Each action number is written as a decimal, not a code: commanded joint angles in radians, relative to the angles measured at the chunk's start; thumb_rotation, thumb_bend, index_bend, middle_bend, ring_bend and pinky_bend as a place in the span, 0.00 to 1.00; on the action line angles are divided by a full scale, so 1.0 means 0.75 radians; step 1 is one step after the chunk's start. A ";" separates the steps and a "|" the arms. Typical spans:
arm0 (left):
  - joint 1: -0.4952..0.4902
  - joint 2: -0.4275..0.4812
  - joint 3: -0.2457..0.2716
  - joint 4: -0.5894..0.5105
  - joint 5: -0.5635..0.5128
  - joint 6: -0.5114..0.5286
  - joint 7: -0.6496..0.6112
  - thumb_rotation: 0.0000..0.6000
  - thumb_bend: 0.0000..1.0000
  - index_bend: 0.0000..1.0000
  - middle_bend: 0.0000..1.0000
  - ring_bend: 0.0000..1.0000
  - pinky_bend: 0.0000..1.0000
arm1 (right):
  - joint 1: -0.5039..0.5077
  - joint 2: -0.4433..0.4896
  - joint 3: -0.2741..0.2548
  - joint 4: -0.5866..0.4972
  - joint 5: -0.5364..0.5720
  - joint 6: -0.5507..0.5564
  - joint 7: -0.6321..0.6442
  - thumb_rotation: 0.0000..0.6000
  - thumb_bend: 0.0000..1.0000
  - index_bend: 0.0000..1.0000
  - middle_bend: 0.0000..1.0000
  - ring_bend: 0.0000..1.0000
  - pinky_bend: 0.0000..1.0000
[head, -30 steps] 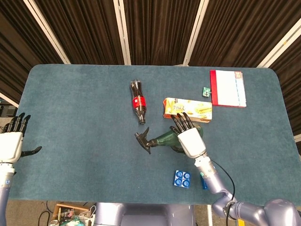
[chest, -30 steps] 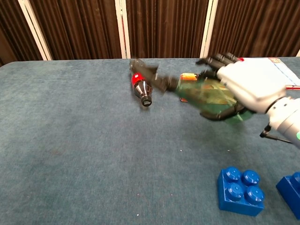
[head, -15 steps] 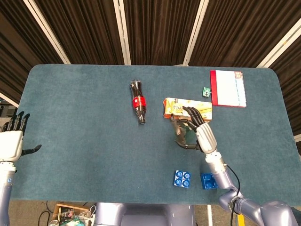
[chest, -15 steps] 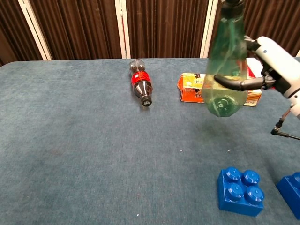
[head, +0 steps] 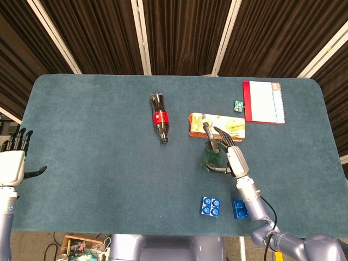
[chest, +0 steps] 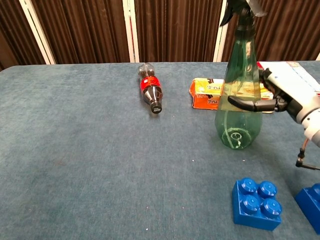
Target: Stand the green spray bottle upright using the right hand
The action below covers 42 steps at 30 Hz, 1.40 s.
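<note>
Within the right hand (chest: 280,97) — fingers wrapped around it — green spray bottle (chest: 239,100) stands upright.

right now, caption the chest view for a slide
Right hand holds the green spray bottle upright on the table.

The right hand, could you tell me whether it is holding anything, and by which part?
The right hand holds the green spray bottle by the middle of its body, fingers wrapped round the front. The left hand holds nothing.
</note>
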 commanded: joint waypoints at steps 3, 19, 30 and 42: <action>-0.003 0.002 0.002 0.001 0.004 -0.007 -0.013 1.00 0.04 0.00 0.00 0.03 0.16 | -0.004 0.069 0.030 -0.140 0.049 -0.066 0.042 1.00 0.61 0.90 0.05 0.00 0.00; -0.005 0.001 0.011 -0.009 0.006 -0.008 0.001 1.00 0.04 0.00 0.00 0.03 0.16 | -0.077 0.167 0.043 -0.267 0.068 -0.061 0.060 1.00 0.65 0.84 0.03 0.00 0.00; -0.005 0.008 0.022 -0.022 0.021 -0.011 -0.012 1.00 0.04 0.00 0.00 0.03 0.16 | -0.120 0.101 0.032 -0.147 0.047 -0.008 0.122 1.00 0.66 0.84 0.04 0.00 0.00; -0.003 0.006 0.026 -0.027 0.022 -0.006 0.000 1.00 0.04 0.00 0.00 0.03 0.16 | -0.150 -0.007 0.008 0.042 -0.006 0.069 0.184 1.00 0.65 0.81 0.04 0.00 0.00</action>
